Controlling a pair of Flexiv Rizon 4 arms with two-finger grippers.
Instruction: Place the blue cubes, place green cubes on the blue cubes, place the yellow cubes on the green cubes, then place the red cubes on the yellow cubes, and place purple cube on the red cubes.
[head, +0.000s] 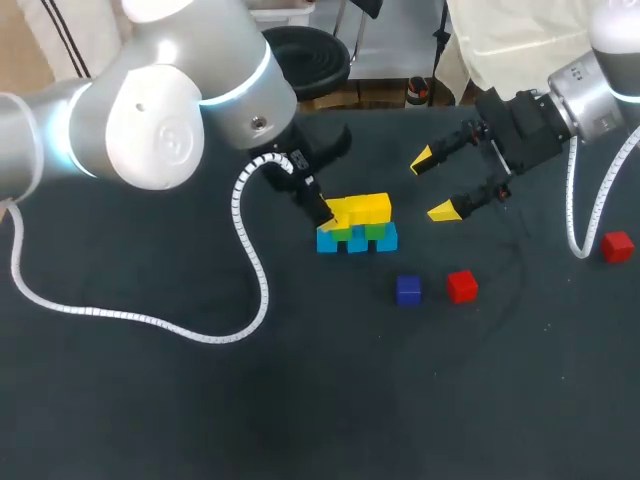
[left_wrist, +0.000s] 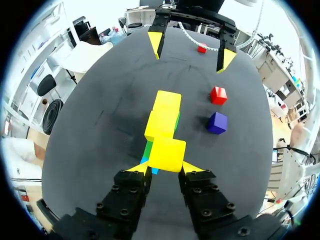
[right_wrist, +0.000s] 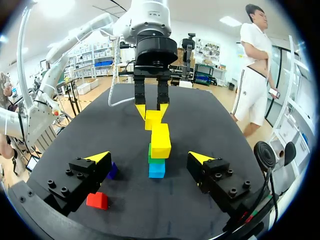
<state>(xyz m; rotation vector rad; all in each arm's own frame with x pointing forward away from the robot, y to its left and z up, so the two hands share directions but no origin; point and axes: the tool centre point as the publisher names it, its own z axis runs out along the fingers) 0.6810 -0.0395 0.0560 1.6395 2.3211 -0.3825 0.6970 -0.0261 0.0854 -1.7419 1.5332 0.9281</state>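
Risk: left fingers (left_wrist: 136, 169) grip end yellow cube (left_wrist: 167, 154), right fingers (head: 443, 211) wide; crooked release topples it off green cubes (head: 376, 231).

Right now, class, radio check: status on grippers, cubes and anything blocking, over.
Left gripper shut on yellow cube over green cubes. Right gripper open, empty, off to the side. Purple cube, near red cube, far red cube loose; nothing in the way.
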